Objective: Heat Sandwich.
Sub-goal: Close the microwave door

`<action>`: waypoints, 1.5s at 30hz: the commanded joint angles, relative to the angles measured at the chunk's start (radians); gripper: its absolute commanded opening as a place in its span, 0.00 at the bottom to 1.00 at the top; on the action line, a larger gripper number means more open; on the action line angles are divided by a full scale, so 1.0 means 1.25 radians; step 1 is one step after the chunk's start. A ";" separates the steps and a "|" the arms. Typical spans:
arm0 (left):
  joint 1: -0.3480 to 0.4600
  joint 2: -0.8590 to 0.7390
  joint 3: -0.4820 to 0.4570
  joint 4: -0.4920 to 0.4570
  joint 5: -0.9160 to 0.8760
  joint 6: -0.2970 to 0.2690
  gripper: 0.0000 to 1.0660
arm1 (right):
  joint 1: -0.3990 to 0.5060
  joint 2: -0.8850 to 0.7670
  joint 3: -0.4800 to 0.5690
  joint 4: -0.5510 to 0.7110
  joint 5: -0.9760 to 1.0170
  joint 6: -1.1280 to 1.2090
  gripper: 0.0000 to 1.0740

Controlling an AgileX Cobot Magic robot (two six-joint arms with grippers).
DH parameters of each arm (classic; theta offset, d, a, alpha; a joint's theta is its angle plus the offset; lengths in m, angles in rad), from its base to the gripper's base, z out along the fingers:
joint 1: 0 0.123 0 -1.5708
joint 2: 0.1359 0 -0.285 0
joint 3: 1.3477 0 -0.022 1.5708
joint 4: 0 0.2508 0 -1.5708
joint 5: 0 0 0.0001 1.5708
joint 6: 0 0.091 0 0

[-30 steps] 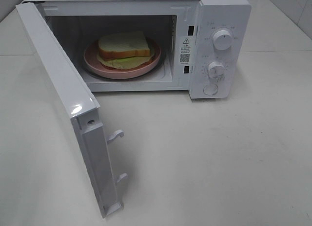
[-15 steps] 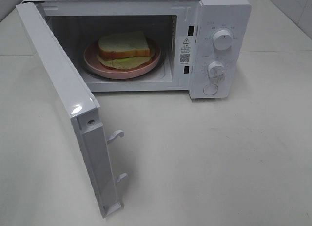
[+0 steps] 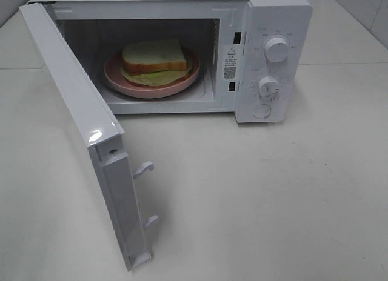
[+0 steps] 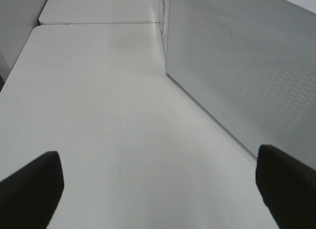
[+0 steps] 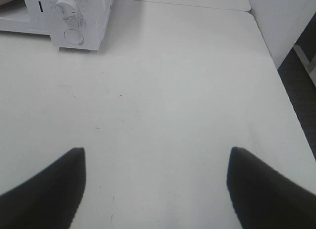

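Note:
The sandwich [image 3: 154, 56], tan bread with a green leaf under it, lies on a salmon-pink plate [image 3: 121, 81] inside the white microwave [image 3: 279, 14]. The microwave door [image 3: 79, 111] stands wide open, swung out to the left. Neither gripper shows in the high view. In the left wrist view my left gripper [image 4: 158, 189] is open and empty over bare table, beside a white dotted panel [image 4: 247, 66]. In the right wrist view my right gripper [image 5: 157, 189] is open and empty, well short of the microwave's control panel [image 5: 69, 17].
Two dials [image 3: 277, 49] [image 3: 268, 86] and a round button [image 3: 262, 111] are on the microwave's right panel. The open door's latch hooks [image 3: 144, 168] stick out over the table. The table's right edge [image 5: 284, 91] shows in the right wrist view.

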 commanded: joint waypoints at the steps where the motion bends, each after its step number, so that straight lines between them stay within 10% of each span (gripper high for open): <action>1: 0.001 -0.020 0.002 -0.002 -0.002 -0.005 0.94 | -0.003 -0.021 0.002 0.002 -0.006 0.012 0.71; 30: 0.001 0.046 -0.018 -0.026 -0.083 -0.016 0.85 | -0.003 -0.021 0.002 0.002 -0.006 0.012 0.71; 45: 0.000 0.238 0.046 -0.026 -0.335 -0.016 0.00 | -0.003 -0.021 0.002 0.002 -0.006 0.012 0.71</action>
